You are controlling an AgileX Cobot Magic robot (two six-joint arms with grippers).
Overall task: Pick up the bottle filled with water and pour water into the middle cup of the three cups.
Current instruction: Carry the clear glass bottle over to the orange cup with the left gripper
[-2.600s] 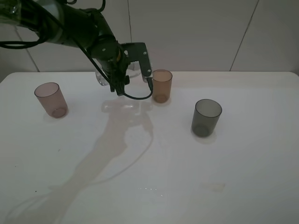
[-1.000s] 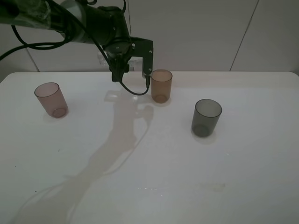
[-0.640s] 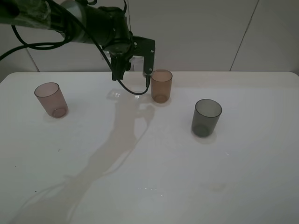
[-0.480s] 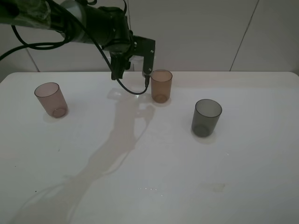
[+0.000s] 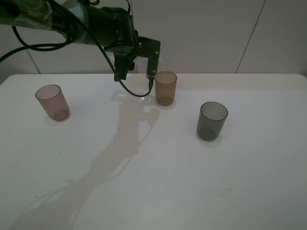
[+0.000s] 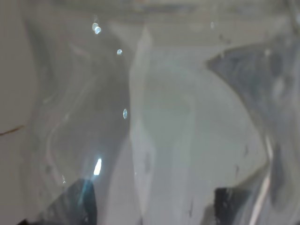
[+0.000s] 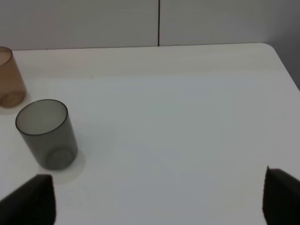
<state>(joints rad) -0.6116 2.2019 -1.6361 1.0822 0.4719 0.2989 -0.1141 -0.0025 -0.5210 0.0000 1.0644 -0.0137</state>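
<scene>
My left gripper [image 5: 137, 64] is shut on the clear bottle [image 6: 150, 117], which fills the left wrist view. It holds the bottle in the air just left of the amber middle cup [image 5: 166, 87], about level with the cup's rim. In the exterior view the bottle is mostly hidden by the gripper. The pinkish-brown cup [image 5: 52, 102] stands at the left and the dark grey cup [image 5: 211, 120] at the right. My right gripper [image 7: 154, 199] is open and empty, high over the table to the right of the grey cup [image 7: 46, 133]. The amber cup [image 7: 9, 77] also shows there.
The white table [image 5: 158, 167] carries only the three cups. A pale wall [image 5: 206, 33] runs behind its far edge. The left arm and its cables [image 5: 72, 21] reach in from the top left. The table's right edge [image 7: 283, 65] shows in the right wrist view.
My left gripper has risen with the bottle from near the tabletop and moved slightly right, closer to the amber cup. The cups have not moved.
</scene>
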